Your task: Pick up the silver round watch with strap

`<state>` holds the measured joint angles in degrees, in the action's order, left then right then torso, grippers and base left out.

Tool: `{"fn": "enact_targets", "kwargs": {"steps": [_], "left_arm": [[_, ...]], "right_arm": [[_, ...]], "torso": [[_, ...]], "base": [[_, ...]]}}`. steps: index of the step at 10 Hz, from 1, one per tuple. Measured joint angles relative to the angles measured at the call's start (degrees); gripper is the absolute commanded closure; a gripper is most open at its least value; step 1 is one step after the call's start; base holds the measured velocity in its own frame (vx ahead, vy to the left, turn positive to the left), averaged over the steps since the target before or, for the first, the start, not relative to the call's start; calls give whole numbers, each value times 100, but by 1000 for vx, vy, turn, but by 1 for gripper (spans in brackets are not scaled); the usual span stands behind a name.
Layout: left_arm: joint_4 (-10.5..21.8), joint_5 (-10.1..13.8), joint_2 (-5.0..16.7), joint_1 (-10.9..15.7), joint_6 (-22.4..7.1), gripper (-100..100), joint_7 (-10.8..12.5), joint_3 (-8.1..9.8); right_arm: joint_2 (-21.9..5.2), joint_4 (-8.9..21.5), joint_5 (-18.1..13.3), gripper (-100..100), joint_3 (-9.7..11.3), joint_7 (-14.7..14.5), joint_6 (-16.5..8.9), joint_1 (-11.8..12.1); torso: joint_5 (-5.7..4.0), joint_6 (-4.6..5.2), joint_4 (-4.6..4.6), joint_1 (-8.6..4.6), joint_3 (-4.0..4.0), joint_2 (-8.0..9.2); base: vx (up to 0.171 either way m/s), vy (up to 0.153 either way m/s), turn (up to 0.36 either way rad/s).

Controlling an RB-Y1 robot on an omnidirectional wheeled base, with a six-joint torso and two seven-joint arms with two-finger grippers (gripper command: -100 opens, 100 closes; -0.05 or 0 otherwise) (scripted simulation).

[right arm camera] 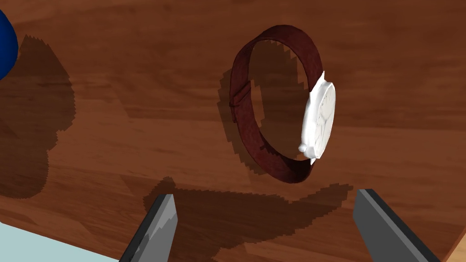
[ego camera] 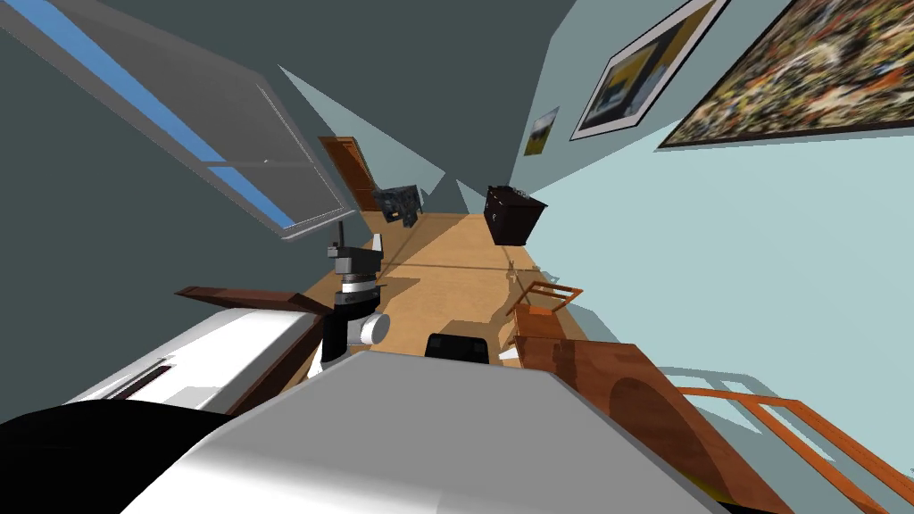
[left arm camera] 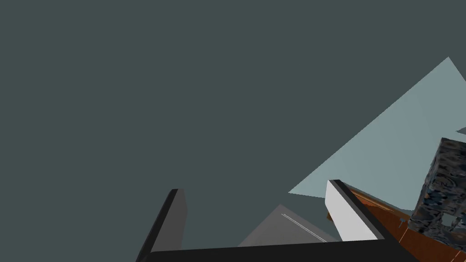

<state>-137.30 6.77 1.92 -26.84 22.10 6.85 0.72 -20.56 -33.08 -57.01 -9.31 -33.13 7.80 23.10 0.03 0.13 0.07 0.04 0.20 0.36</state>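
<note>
The left arm stands raised at my left in the head view, with the left pincer [ego camera: 359,243] pointing up and away. In the left wrist view its fingers [left arm camera: 175,218] stand wide apart with nothing between them.

The right pincer [right arm camera: 273,227] hangs over a brown wooden tabletop [right arm camera: 113,136], spread wide and holding nothing. Its shadow falls on the wood just ahead of it. At the left of that tabletop a blue rounded thing [right arm camera: 5,45] is cut by the picture's edge, well apart from the rest.

Next comes the watch [right arm camera: 319,118], ahead of the open pincer and clear of both blades. It is nearer the line of the finger [right arm camera: 387,227] far from the blue thing. It rests on the edge of its dark maroon strap [right arm camera: 241,113], which is closed into an oval loop open toward the camera. The loop's long axis runs away from the pincer, leaning a little. The round white case stands on edge on the loop's side away from the blue thing. Its dial faces outward that way and its crown is toward the pincer.

The head view takes in the wider room, with a dark cabinet [ego camera: 516,214] far down the wooden floor [ego camera: 446,286] and a wooden chair [ego camera: 546,299] at my right.
</note>
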Motion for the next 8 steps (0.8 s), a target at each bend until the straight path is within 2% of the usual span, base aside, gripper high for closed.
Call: {"fn": "enact_targets", "kwargs": {"steps": [1,3,5,7,8], "left_arm": [[0,0,0,0,0,0,0,0],[0,0,0,2,0,0,0,-1],[0,0,0,1,0,0,0,0],[0,0,0,-1,0,0,0,1],[0,0,0,-1,0,0,0,1]], "right_arm": [[-30,-49,171,-100,207,162,-159,14],[-45,-56,510,-100,511,348,-419,15],[-53,-48,831,-100,712,480,-625,-5],[-93,-124,1128,-100,1048,651,-836,21],[-96,-132,1143,100,1072,670,-855,26]], "torso": [[-1,2,1,-2,6,13],[1,-7,5,4,10,18],[0,-3,4,-1,10,17],[-1,3,-1,-5,-2,-6],[-1,2,-4,-7,-11,-21]], "base": [[-109,-4,-22],[-125,18,297],[-126,11,220],[-29,6,-5],[0,0,0]]}}
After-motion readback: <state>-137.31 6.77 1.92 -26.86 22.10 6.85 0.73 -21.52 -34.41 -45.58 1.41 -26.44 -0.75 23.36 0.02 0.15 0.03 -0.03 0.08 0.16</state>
